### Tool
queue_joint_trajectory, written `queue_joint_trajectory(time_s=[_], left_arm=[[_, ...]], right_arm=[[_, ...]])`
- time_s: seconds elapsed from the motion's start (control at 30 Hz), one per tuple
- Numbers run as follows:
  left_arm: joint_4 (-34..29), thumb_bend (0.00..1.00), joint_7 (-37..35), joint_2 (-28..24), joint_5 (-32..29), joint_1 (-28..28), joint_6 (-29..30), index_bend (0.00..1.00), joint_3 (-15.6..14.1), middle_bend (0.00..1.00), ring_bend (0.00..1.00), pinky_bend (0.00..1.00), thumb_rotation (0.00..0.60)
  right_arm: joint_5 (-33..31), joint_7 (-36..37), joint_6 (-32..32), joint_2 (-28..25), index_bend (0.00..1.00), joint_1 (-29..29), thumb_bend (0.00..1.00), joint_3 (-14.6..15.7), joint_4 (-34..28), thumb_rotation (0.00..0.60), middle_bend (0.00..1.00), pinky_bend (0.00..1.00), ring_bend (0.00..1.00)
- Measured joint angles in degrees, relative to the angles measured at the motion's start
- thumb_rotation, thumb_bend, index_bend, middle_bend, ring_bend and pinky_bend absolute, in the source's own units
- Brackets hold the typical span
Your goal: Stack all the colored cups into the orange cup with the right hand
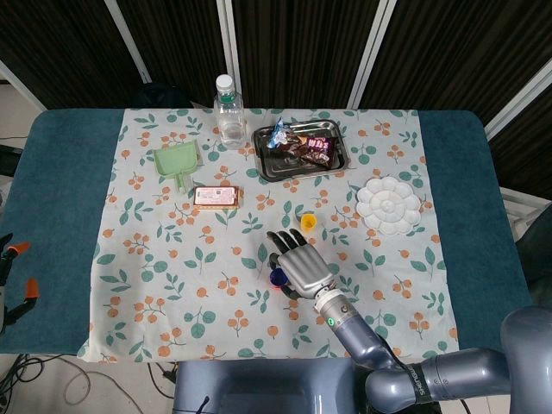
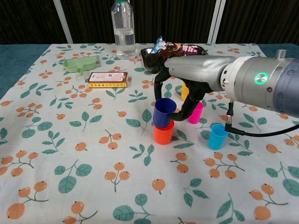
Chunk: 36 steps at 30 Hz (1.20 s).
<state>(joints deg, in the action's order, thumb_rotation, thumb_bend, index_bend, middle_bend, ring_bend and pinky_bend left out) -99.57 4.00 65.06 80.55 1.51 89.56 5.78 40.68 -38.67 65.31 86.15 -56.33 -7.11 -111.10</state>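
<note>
— Chest view first: which step?
— Seating the blue cup into the orange cup; base already in the orange mouth, but tilted, so probably not fully down.

— Grip?
— Right hand with fingers curled around the blue cup's rim and side, holding it. Left hand only at the far left edge of the head view.

— Next move?
— Likely straighten, press down, then let go without tipping the stack. After that, on to the pink cup, the light blue cup and the yellow cup beyond.

— Arm pose?
— Reaching in from the right, forearm roughly level above the table, hand angled downward over the stack near the table's middle.
</note>
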Motion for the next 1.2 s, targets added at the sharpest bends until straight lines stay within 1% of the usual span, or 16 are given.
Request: queue_joint_trajectory(time_s=[0.33,0.4,0.47,0.6,0.63,0.73,0.9,1.0,1.07,1.2], left_arm=[[0.07,0.46,-0.07,0.04,0.03,0.02,0.03,0.22,0.03,0.06,0.0,0.05,0.6],[0.09,0.46,-0.09,0.04,0.0,0.01,0.02,0.22,0.04,0.06,0.0,0.05,0.6],[0.06,0.46,-0.09,0.02,0.0,0.01,0.04,0.22,0.05,0.06,0.0,0.05,0.6],[0.04,0.46,-0.06,0.01,0.02,0.01,0.04,0.22,0.03,0.06,0.0,0.05,0.6],[0.02,0.46,-0.05,0.01,0.03,0.0,0.03,0.22,0.02,0.06,0.0,0.05,0.6],[-0.05,0.46,0.0,0.01,0.11,0.0,0.08,0.22,0.0,0.06,0.0,0.05,0.6],[-0.13,0.46,-0.24,-0.04,0.06,-0.03,0.16,0.22,0.07,0.06,0.0,0.05,0.6],[-0.19,0.46,-0.35,-0.09,0.06,-0.06,0.23,0.22,0.12,0.06,0.0,0.05,0.6],[-0.2,0.46,-0.42,-0.09,0.0,-0.07,0.21,0.22,0.13,0.06,0.0,0.05,0.6],[-0.12,0.46,-0.47,-0.07,-0.2,-0.1,0.16,0.22,0.17,0.06,0.0,0.05,0.6]], right_arm=[[-0.48,0.08,-0.79,1.61,0.48,0.19,0.39,0.09,2.2,0.6,0.0,0.0,0.0],[-0.81,0.1,-1.18,1.89,0.47,0.21,0.39,0.15,2.68,0.6,0.0,0.0,0.0],[-0.99,0.09,-1.52,2.06,0.41,0.26,0.39,0.29,2.93,0.6,0.0,0.0,0.0],[-1.13,-0.13,-1.88,2.22,0.17,0.36,0.4,0.63,3.09,0.6,0.0,0.0,0.0],[-1.19,-0.28,-1.91,2.22,0.13,0.35,0.4,0.68,3.09,0.6,0.0,0.0,0.0],[-1.81,-0.8,-1.9,2.21,0.07,0.26,0.4,0.7,2.97,0.6,0.0,0.0,0.0],[-2.76,-1.19,-1.36,1.45,0.05,0.16,0.39,-0.16,2.33,0.6,0.0,0.0,0.0],[-2.92,-0.58,-0.81,0.27,0.05,0.34,0.39,-1.33,2.17,0.6,0.0,0.0,0.0],[-3.11,-0.14,-0.51,-0.76,0.06,0.39,0.4,-2.4,2.29,0.6,0.0,0.0,0.0],[-5.27,0.46,-0.6,-3.03,0.1,-0.15,0.39,-5.61,4.46,0.6,0.0,0.0,0.0]])
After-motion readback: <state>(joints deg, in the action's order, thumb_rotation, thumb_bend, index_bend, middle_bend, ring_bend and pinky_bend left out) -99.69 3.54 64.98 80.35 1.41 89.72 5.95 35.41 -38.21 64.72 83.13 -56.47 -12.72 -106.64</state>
